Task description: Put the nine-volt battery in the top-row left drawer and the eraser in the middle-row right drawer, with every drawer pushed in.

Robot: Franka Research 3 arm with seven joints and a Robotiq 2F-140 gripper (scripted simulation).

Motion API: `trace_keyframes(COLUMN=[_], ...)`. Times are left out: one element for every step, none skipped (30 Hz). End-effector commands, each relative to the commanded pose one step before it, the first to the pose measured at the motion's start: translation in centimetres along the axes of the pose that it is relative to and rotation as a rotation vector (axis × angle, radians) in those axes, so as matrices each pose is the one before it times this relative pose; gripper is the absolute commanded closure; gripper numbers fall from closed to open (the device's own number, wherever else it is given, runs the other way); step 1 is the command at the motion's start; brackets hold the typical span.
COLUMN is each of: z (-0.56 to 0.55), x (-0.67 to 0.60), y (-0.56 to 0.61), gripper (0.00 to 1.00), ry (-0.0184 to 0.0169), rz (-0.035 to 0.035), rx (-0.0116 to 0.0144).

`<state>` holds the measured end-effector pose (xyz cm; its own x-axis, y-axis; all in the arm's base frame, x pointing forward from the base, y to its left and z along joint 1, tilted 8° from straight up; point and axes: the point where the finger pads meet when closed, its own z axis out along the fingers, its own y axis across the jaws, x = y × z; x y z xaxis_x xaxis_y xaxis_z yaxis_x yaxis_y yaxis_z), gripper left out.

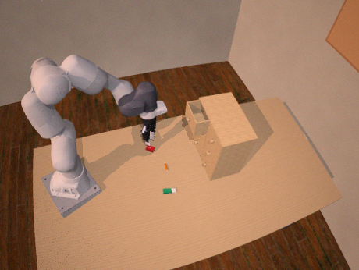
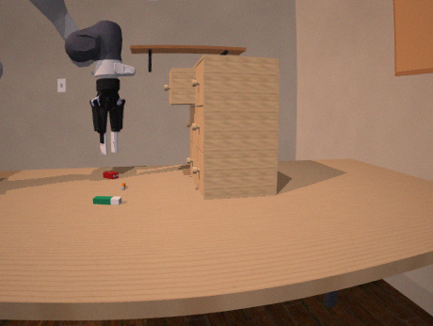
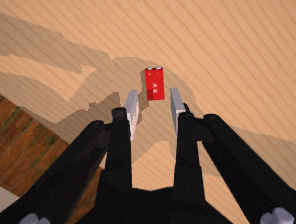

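Observation:
The red nine-volt battery (image 1: pixel 150 148) lies flat on the table, left of the chest; it also shows in the exterior view (image 2: pixel 110 174) and in the wrist view (image 3: pixel 154 83). My gripper (image 1: pixel 146 140) (image 2: pixel 108 150) hangs above it, well clear of the table. Its fingers stand partly apart with nothing between them (image 3: pixel 153 97). The green and white eraser (image 1: pixel 169 190) (image 2: pixel 106 200) lies nearer the table's front. The wooden chest (image 1: pixel 222 133) (image 2: pixel 235 124) stands upright. Its top-row left drawer (image 1: pixel 197 117) (image 2: pixel 181 86) is pulled partway out; the other drawers look pushed in.
A small orange object (image 1: pixel 166 167) (image 2: pixel 123 186) lies between the battery and the eraser. The robot base (image 1: pixel 70 187) is bolted at the table's left. A wall shelf (image 2: pixel 188 49) hangs behind the chest.

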<state>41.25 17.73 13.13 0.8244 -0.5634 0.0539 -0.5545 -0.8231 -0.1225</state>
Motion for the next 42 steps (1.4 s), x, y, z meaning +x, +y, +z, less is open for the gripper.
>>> trace_keyframes(z=[0.117,0.000,0.000,0.000,0.000,0.001,0.008,0.020,0.036,0.056,0.078,0.102,0.126,0.151,0.176,0.000,0.000,0.199,0.217,0.235,0.249,0.261,0.268,0.273,0.274,0.272,0.267,0.258,0.248,0.233,0.217,0.199,0.000,0.000,0.178,0.158,0.135,0.112,0.091,0.069,0.050,0.032], x=[-0.073,0.000,0.000,0.000,0.000,0.000,0.000,0.000,0.001,0.001,0.001,0.002,0.001,0.002,0.003,0.000,0.000,0.002,0.004,0.003,0.004,0.003,0.005,0.004,0.005,0.004,0.004,0.004,0.003,0.004,0.003,0.003,0.000,0.000,0.003,0.002,0.002,0.002,0.001,0.001,0.001,0.000], y=[0.053,0.000,0.000,0.000,0.000,0.000,0.000,0.000,0.000,0.000,0.000,0.000,0.000,-0.001,-0.001,0.000,0.000,0.000,-0.001,0.000,-0.001,0.000,-0.001,0.000,-0.001,-0.001,-0.001,-0.001,0.000,-0.001,0.000,-0.001,0.000,0.000,-0.001,0.000,-0.001,0.000,0.000,0.000,0.000,0.000], gripper=[0.74,0.74,0.74,0.74,0.74,0.74,0.74,0.74,0.74,0.74,0.74,0.74,0.74,0.74,0.74,0.74,0.74,0.74,0.74,0.74,0.74,0.74,0.74,0.74,0.74,0.74,0.74,0.74,0.74,0.74,0.74,0.74,0.74,0.74,0.74,0.74,0.74,0.74,0.74,0.74,0.74,0.74], ry=[0.00002,0.00000,0.00000,0.00000,0.00000,0.00000,0.00001,0.00003,0.00005,0.00007,0.00010,0.00012,0.00015,0.00006,0.00000,0.00000,0.00000,0.00000,0.00001,0.00000,0.00000,-0.00001,0.00001,0.00000,0.00000,0.00000,0.00000,0.00000,0.00000,0.00000,0.00000,0.00000,0.00000,0.00000,0.00000,-0.00001,0.00000,0.00000,0.00000,0.00000,0.00000,0.00000], rz=[-0.00870,0.00000,0.00000,0.00000,0.00000,0.00000,0.00000,0.00001,0.00002,0.00004,0.00005,0.00006,0.00007,0.00003,0.00000,0.00000,0.00000,0.00000,0.00000,0.00000,0.00000,0.00000,0.00000,0.00000,0.00000,0.00000,0.00000,0.00000,0.00000,0.00000,0.00000,0.00000,0.00000,0.00000,0.00000,0.00000,0.00000,0.00000,0.00000,0.00000,0.00000,0.00000], rx=[-0.00144,0.00000,0.00000,0.00000,0.00000,0.00000,-0.00002,-0.00004,-0.00008,-0.00012,-0.00016,-0.00021,-0.00026,-0.00011,0.00000,0.00000,0.00000,0.00000,0.00000,0.00000,0.00000,0.00000,-0.00001,0.00000,0.00000,0.00000,0.00000,0.00000,0.00000,0.00000,0.00000,0.00000,0.00000,0.00000,0.00000,0.00001,0.00000,0.00000,0.00000,0.00000,0.00000,0.00000])
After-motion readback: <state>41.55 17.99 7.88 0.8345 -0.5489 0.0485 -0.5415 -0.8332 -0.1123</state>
